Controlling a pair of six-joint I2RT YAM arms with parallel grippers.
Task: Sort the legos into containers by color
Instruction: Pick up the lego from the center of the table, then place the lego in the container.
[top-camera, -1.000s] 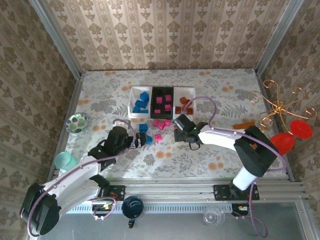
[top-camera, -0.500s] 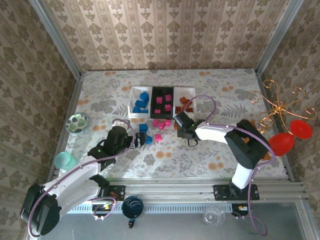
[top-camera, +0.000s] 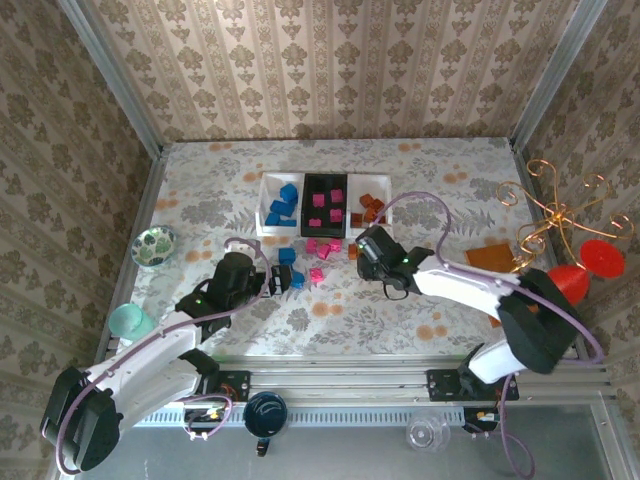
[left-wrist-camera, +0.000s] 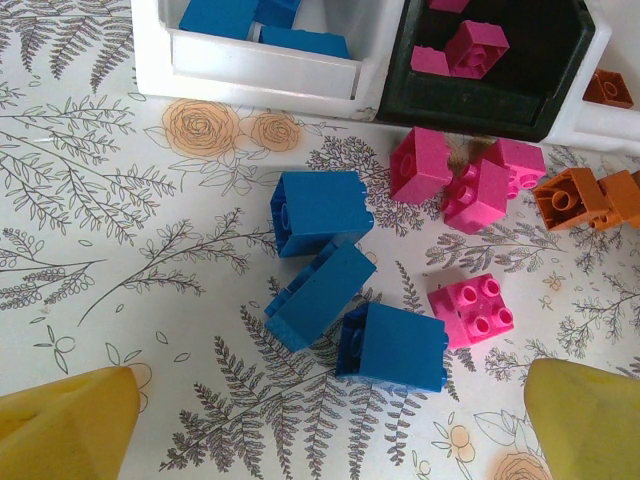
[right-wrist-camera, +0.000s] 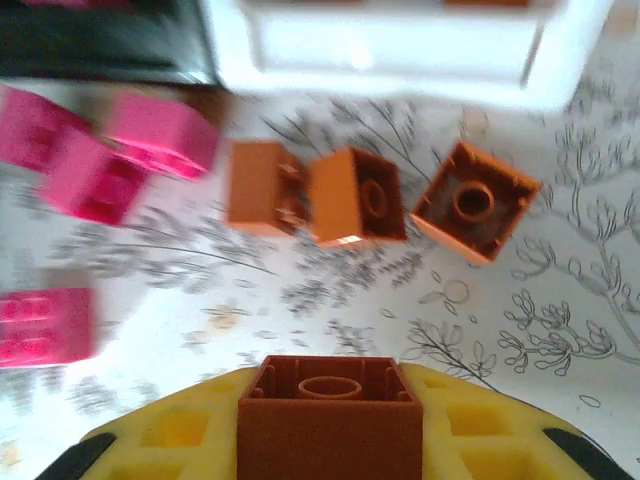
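The right hand (top-camera: 374, 252) is being used to grip one orange-brown brick (right-wrist-camera: 328, 400) between its pads. Three loose orange bricks (right-wrist-camera: 358, 197) are being shown on the desk (right-wrist-camera: 560, 330) just beyond, near the white tray (right-wrist-camera: 400, 55). The left hand (left-wrist-camera: 328, 425) is being held fully released above three blue bricks (left-wrist-camera: 320, 212) beside the pink bricks (left-wrist-camera: 470, 310).

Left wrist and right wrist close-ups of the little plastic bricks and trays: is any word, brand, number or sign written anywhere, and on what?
No text can be read.
The blue plastic bricks, pink plastic bricks and orange-brown plastic bricks: plain faces; any mark on the studs is too small to read.
The white plastic trays and black plastic tray: blank walls.
The flowered tablecloth: printed ferns and roses, no letters.
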